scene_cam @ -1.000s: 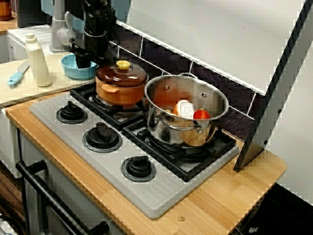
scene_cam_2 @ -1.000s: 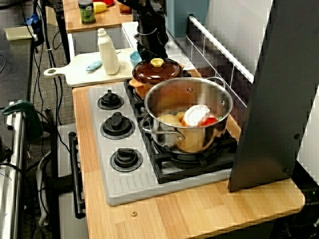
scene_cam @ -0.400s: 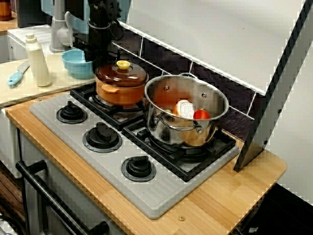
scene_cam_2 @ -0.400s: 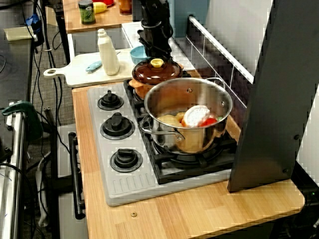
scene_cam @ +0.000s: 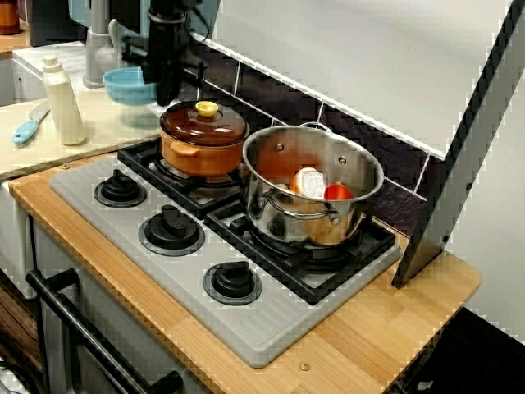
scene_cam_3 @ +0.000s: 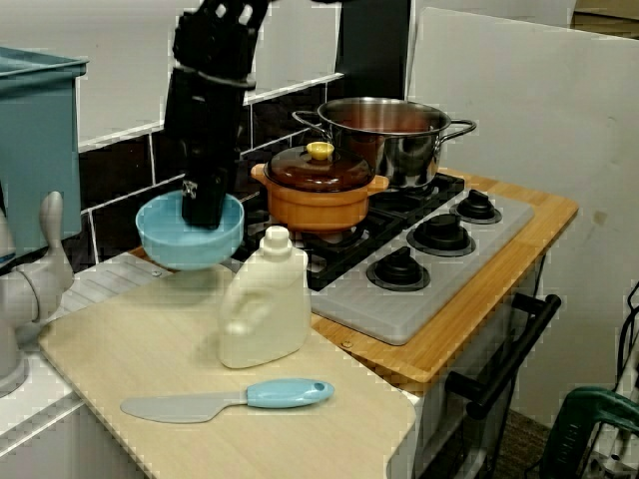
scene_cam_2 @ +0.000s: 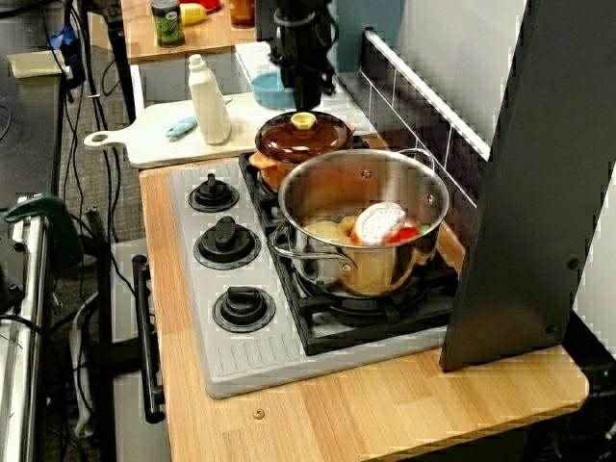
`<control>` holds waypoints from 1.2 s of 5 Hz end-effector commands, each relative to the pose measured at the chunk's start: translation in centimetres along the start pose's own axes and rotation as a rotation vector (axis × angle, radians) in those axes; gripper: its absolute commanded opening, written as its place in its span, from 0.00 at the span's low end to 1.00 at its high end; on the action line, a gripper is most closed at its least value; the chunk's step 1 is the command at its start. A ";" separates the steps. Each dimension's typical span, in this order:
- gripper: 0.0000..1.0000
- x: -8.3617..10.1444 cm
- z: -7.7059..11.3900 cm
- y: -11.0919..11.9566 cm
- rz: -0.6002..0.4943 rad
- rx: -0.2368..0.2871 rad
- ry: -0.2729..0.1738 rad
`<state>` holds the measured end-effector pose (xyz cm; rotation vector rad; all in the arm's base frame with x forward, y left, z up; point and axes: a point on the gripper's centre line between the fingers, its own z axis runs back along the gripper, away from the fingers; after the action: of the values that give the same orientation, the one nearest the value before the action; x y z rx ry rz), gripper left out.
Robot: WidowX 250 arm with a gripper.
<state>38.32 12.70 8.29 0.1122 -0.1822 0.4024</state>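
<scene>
My gripper [scene_cam_3: 207, 212] is shut on the far rim of a light blue bowl [scene_cam_3: 170, 239] and holds it in the air above the back of the pale cutting board [scene_cam_3: 130, 339]. In the front view of the stove the bowl [scene_cam: 123, 84] hangs left of the black gripper [scene_cam: 168, 86], just behind the brown lidded pot [scene_cam: 203, 139]. From the stove's right end the bowl [scene_cam_2: 267, 89] shows beside the gripper [scene_cam_2: 306, 96], above and behind that pot [scene_cam_2: 303, 135]. One fingertip is inside the bowl, the other outside it.
A steel pot [scene_cam: 271, 213] holding food sits on the burner right of the brown pot. A white bottle [scene_cam_3: 265, 309] and a blue-handled knife [scene_cam_3: 225, 399] lie on the cutting board. Stove knobs [scene_cam: 171, 228] line the front; a dark slanted panel [scene_cam: 459, 164] stands at the right.
The gripper has risen with the blue bowl, lifting it off the cutting board almost straight up.
</scene>
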 end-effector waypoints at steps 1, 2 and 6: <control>0.00 2.9 9.2 1.0 0.024 -0.054 -0.123; 0.00 3.4 10.8 1.1 0.037 -0.060 -0.131; 0.00 3.2 14.4 1.8 0.041 -0.108 -0.151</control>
<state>39.01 13.39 19.30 0.0180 -0.2579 0.4237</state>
